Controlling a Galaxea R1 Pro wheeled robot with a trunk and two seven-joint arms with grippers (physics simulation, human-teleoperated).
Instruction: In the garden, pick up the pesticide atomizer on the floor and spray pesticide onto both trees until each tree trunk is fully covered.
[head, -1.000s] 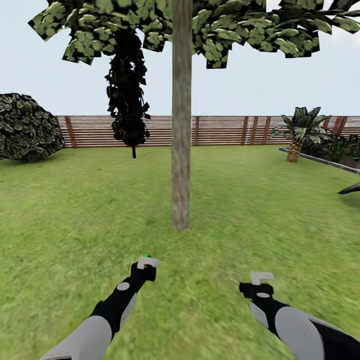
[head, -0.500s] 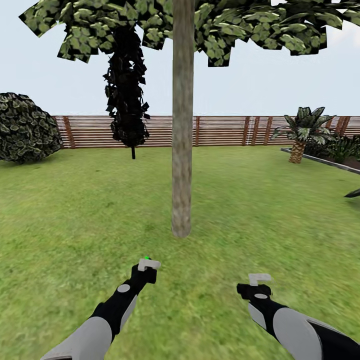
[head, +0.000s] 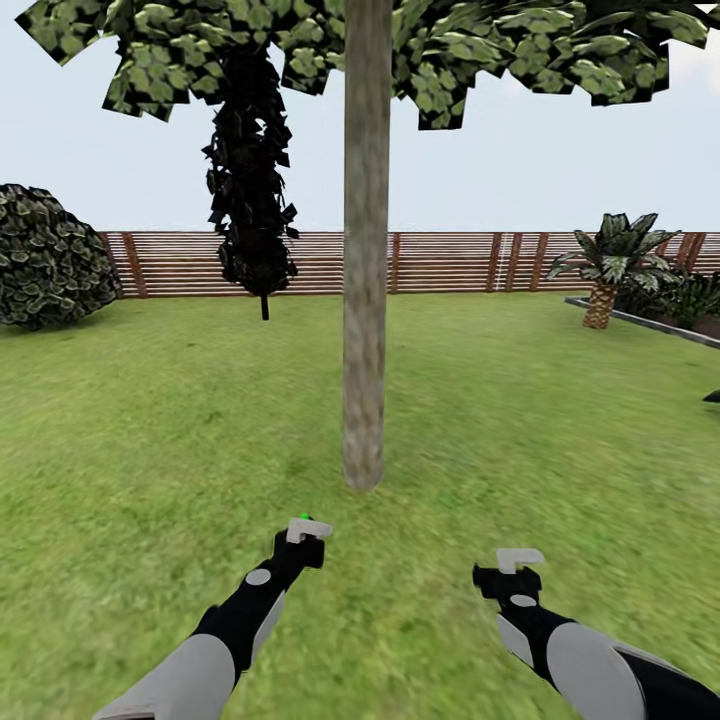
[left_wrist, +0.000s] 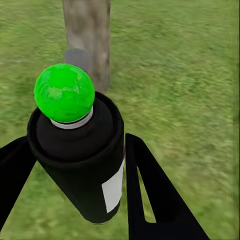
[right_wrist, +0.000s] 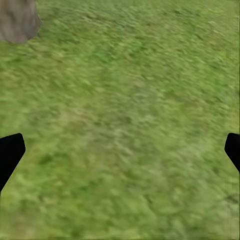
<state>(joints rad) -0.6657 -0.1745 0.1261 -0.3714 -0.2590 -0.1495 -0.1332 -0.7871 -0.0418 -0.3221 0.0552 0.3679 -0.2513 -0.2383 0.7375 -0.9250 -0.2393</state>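
Left gripper (left_wrist: 75, 165) clamps the atomizer (left_wrist: 80, 160) near the trunk (head: 364, 300); right gripper (right_wrist: 120, 150) spread over open lawn (head: 520, 420).

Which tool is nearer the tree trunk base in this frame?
Left. The left tool, holding the pesticide atomizer, sits just short of the tree trunk and slightly to its left. The right tool is lower and well off to the trunk's right.

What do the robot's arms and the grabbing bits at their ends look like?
Each arm is a smooth light-grey shell nearer the body, turning black toward the wrist, with a small round grey disc on the black part. The left gripper and right gripper carry pale grey pieces at their ends. Up close, the jaws are flat black tapering blades. No cables show.
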